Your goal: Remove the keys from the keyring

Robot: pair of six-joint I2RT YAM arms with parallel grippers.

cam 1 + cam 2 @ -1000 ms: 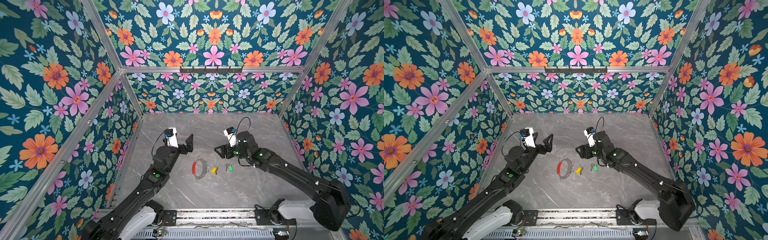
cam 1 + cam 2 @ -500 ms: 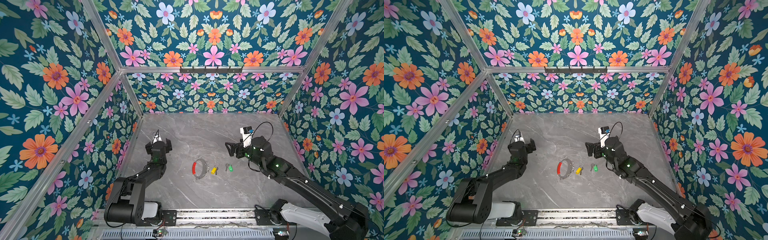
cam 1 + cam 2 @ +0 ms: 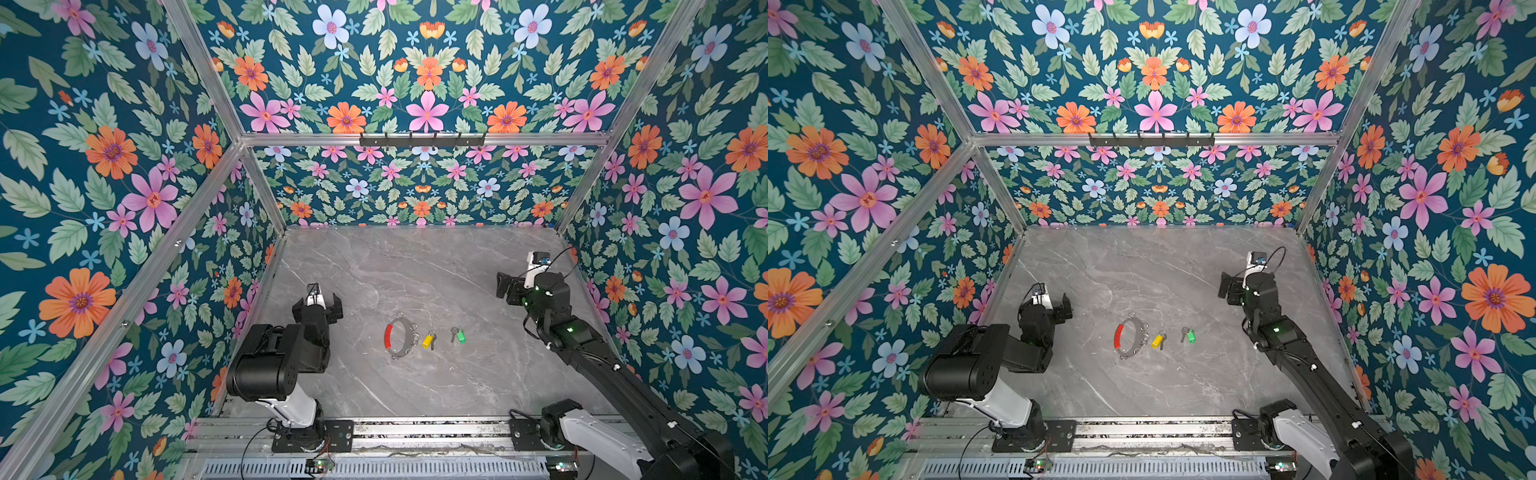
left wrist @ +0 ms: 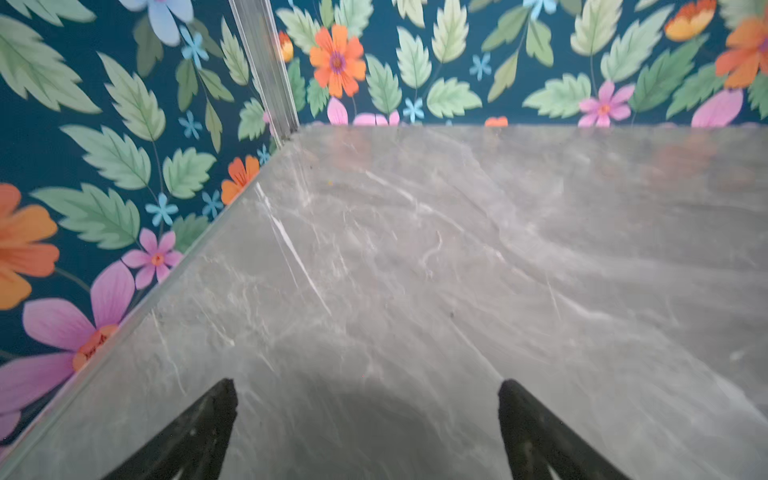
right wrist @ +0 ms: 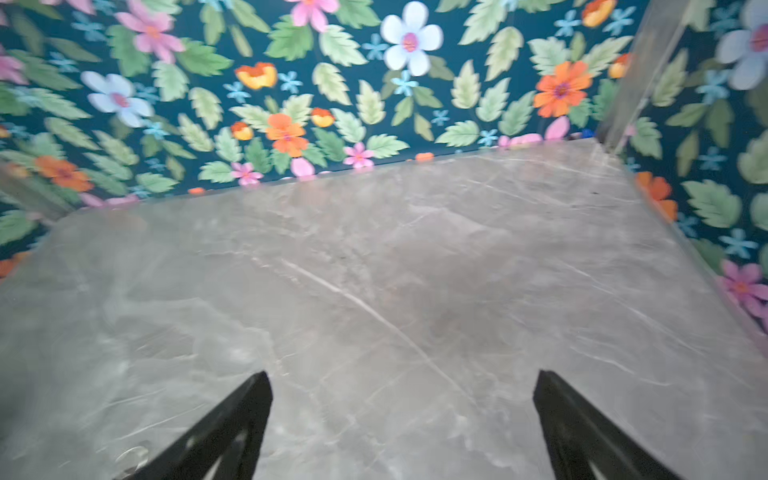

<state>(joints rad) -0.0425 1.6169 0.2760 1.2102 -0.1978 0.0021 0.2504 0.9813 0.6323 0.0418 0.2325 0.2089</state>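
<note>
The keyring (image 3: pixel 387 336) (image 3: pixel 1118 336), a grey wire loop with a red sleeve and several small silver rings, lies flat on the marble table (image 3: pixel 415 270). Just right of it lies the yellow-headed key (image 3: pixel 428 340) (image 3: pixel 1158 340), and the green-headed key (image 3: pixel 458 335) (image 3: pixel 1189 335) lies farther right; both look apart from the loop. My left gripper (image 3: pixel 318 308) (image 4: pixel 368 390) is open and empty, well left of the loop. Far to the right and back, my right gripper (image 3: pixel 508 286) (image 5: pixel 403 380) also hangs open and empty. The left wrist view shows neither keys nor keyring; the right shows only a small silver ring at its bottom left edge.
Floral walls (image 3: pixel 124 208) close in the table on the left, back and right. A black hook rack (image 3: pixel 422 140) is fixed to the metal bar on the back wall. The arm bases sit on a rail (image 3: pixel 415 432) along the front edge.
Both arms have drawn away from the keys: the left folded back to the left, the right swung right and towards the back wall. The right jaws opened wider. Keyring and keys stayed put.
</note>
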